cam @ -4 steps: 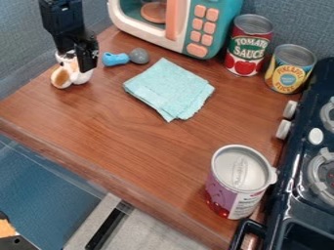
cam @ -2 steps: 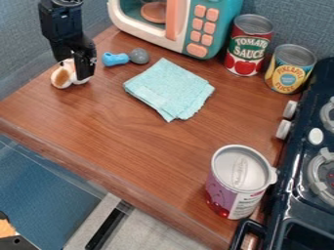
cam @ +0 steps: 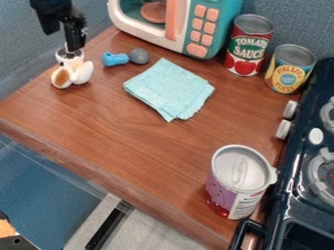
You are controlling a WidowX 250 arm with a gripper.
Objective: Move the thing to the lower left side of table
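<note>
A black robot gripper [cam: 74, 47] hangs just over a small white-and-brown toy figure [cam: 72, 73] on the left side of a wooden table [cam: 124, 136], having shifted a little over the past moment from in front of the figure's head. The toy, apparently the thing to be moved, has not shifted with it. Whether the claw is spread or pressed together cannot be told from this angle, though the toy's body sits on the wood, not lifted. It lies left of a blue-and-gray toy piece [cam: 116, 59] and a folded teal cloth [cam: 170, 89] — higher up the table than its lower left corner. That leaves the move probably unfinished — if so, the gripper would need to settle squarely around the figure, whose rounded shape could slip or tip
</note>
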